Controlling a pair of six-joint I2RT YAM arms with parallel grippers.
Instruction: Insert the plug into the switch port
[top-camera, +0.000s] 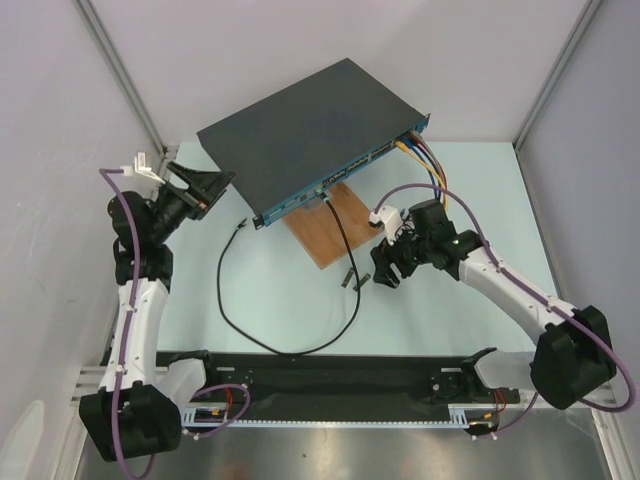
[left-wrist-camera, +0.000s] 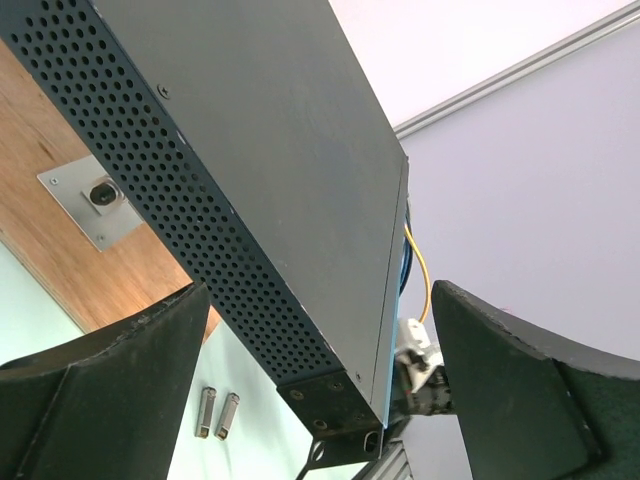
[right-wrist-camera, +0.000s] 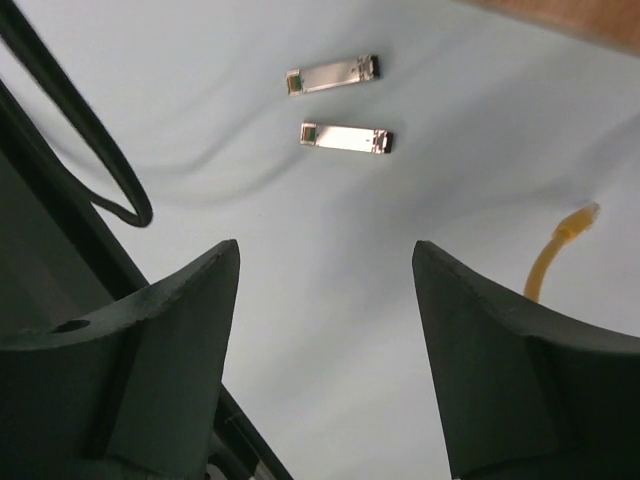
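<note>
Your right pincer (right-wrist-camera: 325, 250) stands wide over bare bench (right-wrist-camera: 250, 330), with nothing between its fingers. Two small metal modules (right-wrist-camera: 332, 75) lie side by side just beyond it, and a yellow cable (right-wrist-camera: 560, 250) ends off to one side. A black cable (top-camera: 280, 345) loops across the open middle of the bench. One end lies loose; the other runs up to the front of the switch (top-camera: 310, 130), where you cannot tell whether the plug (top-camera: 326, 197) is seated. A wooden board (top-camera: 335, 235) juts out from beneath the switch. The switch sits slantwise at the far side, with walls (top-camera: 480, 60) close behind: flat black lid, perforated side, teal front with ports, and coloured leads (top-camera: 425, 150) at its right end. Your left pincer (top-camera: 212, 183) gapes wide at the switch's left corner, neither finger touching it.
</note>
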